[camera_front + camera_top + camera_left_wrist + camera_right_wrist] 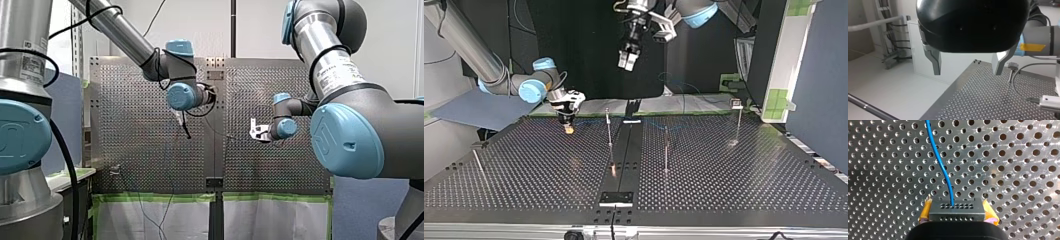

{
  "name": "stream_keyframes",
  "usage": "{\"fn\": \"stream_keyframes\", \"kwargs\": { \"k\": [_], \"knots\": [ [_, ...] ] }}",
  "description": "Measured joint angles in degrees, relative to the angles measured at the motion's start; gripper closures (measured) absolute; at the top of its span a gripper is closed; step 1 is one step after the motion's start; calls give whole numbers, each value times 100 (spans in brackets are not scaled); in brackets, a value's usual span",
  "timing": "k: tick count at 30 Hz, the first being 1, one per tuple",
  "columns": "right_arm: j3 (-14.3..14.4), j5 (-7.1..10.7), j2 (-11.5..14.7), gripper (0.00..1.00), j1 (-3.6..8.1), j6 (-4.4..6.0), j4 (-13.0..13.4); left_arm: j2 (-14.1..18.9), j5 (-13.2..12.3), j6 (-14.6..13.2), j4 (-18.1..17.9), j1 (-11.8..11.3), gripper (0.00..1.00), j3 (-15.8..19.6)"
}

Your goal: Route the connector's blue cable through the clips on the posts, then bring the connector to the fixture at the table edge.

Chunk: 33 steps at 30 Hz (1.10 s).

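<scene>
Right claw [958, 212] clamping boxy dark connector [957, 207], smooth blue cable [941, 167], left claw [967, 71] agape, empty

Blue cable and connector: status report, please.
Left gripper open, empty, raised. Right gripper shut on grey multi-hole connector block, close over perforated metal table. Thin blue cable runs ahead across table. Nearest thin metal post stands apart.

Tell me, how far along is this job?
Done: my right gripper, yellow-padded, is shut on the dark rectangular connector, its blue cable trailing across the perforated metal table. In hand: holding it low over the table. Left: the clips on the thin metal posts, none visibly holding cable, then the edge fixture. My left gripper hangs open, empty.
</scene>
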<state>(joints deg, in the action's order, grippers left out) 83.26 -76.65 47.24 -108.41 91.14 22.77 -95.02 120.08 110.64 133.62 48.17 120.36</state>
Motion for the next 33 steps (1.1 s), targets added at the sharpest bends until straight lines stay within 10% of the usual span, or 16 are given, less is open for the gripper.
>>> {"fn": "stream_keyframes", "kwargs": {
  "k": [14,33],
  "knots": [
    [-2,-3,0,100,-2,-1,-25,608,-15,-21,-192,-194,0,655],
    [-3,-20,1,100,27,-5,-116,36,-203,-155,-435,-359,0,1541]
  ]
}}
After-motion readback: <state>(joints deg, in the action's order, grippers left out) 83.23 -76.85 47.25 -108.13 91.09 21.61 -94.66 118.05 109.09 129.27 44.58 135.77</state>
